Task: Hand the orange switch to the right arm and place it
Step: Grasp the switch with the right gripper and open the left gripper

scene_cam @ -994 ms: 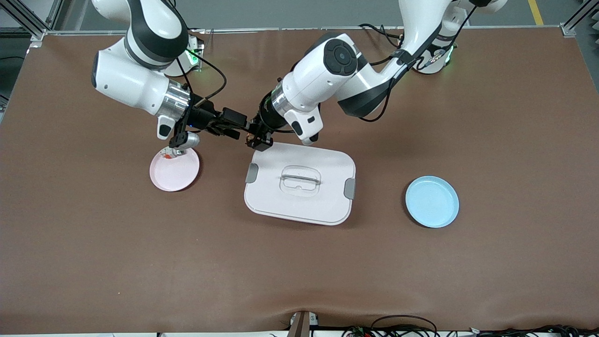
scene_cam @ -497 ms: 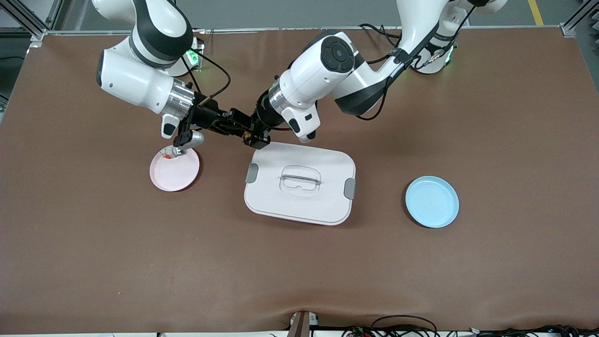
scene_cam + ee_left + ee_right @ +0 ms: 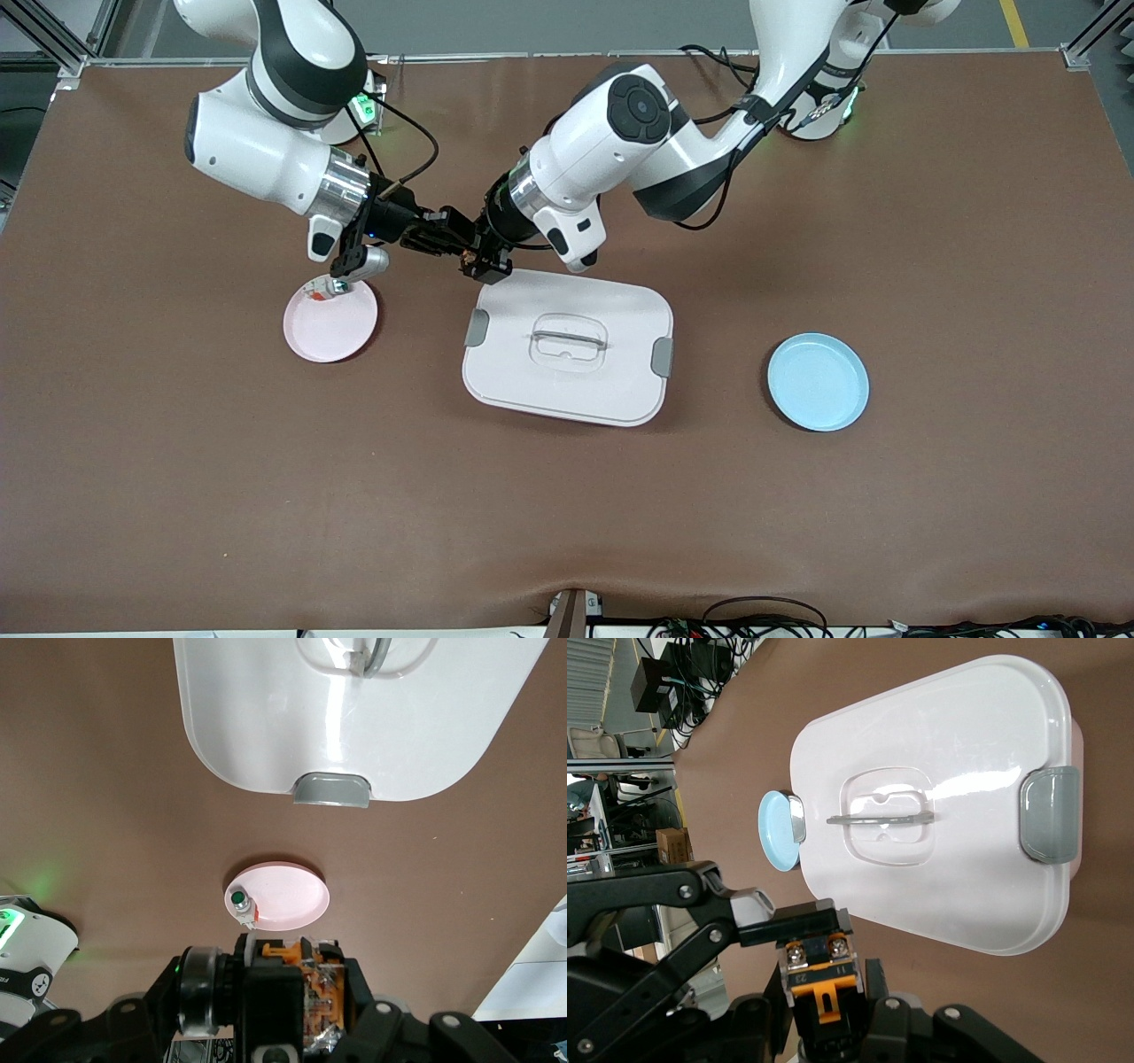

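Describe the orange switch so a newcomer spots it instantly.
Find the white lidded box mid-table; above its corner toward the right arm's end, the left gripper and right gripper meet. Both are clamped on the orange switch: tiny, black, orange-centred, unlike the green-topped piece on the pink plate.

The numbers "23" and "11" are printed on the white label strip of the orange switch (image 3: 824,970), under its two screws, as seen in the right wrist view. A few dark letters are visible on a white robot housing (image 3: 31,961) in the left wrist view, but cannot be read.
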Available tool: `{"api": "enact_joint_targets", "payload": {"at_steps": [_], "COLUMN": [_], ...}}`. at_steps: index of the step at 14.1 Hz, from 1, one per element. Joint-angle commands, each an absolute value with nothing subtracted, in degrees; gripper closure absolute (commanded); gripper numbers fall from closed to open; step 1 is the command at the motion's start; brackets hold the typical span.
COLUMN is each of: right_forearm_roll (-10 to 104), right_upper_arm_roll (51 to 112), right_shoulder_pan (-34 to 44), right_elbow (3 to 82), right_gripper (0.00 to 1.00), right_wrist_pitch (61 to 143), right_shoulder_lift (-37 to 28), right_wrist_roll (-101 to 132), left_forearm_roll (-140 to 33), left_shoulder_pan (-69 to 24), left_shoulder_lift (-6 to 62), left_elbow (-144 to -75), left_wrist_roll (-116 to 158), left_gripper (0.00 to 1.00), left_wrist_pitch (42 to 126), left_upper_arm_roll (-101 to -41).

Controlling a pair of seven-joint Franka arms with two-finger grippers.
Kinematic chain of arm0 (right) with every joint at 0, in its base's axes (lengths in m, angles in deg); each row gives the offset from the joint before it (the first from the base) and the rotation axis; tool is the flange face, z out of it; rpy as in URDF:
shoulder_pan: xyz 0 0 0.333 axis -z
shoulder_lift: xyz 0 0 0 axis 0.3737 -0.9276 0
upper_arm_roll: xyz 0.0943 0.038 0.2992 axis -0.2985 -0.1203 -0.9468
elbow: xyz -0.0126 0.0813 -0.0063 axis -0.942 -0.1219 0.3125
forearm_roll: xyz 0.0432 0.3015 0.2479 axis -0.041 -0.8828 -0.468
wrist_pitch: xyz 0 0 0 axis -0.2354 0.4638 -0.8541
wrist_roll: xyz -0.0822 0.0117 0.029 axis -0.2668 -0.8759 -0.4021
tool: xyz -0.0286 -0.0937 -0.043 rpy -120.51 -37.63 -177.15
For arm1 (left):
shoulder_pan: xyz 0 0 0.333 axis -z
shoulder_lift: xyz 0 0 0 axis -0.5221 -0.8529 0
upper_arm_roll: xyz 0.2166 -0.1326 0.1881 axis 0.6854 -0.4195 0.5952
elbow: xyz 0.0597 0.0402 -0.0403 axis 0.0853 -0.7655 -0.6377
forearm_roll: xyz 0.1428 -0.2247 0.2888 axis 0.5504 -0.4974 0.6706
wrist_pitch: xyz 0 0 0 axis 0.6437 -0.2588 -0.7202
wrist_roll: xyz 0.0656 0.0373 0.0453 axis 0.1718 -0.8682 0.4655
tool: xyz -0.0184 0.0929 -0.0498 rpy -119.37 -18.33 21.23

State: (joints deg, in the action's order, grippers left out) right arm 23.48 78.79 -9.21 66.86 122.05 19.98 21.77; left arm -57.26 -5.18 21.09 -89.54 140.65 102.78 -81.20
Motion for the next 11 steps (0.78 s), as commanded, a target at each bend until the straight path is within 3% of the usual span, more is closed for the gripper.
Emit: {"api": "enact_joint_targets", "payload": {"at_steps": [1,2,8,11], "right_forearm_roll": [22.11,22.11,23.77,30.25], "right_upper_arm_roll": [79.25,79.25,79.43,79.69], "right_shoulder_pan": [-10.05,-10.05,-9.53,-8.47], "right_elbow": [66.68,66.33,65.36,65.36], "right_gripper": [1.0,1.0,1.0,1.0], "right_wrist_pitch": [122.54,122.19,121.31,118.16], "right_shoulder_lift": [19.66,19.48,18.16,17.98], "right_wrist_roll": [22.2,21.68,13.1,7.62], "left_forearm_roll": [-57.94,-57.76,-56.71,-49.7], "left_shoulder_pan": [-5.1,-5.02,-7.47,-11.07], "left_shoulder_lift": [20.51,20.69,22.7,25.25], "left_elbow": [-88.25,-87.9,-87.01,-87.01], "left_wrist_roll": [140.84,140.15,138.13,135.32], "left_gripper": [0.29,0.0,0.0,0.0], "left_wrist_pitch": [103.66,103.66,102.88,97.8], "left_upper_arm_roll": [-81.09,-81.0,-80.3,-80.47]}}
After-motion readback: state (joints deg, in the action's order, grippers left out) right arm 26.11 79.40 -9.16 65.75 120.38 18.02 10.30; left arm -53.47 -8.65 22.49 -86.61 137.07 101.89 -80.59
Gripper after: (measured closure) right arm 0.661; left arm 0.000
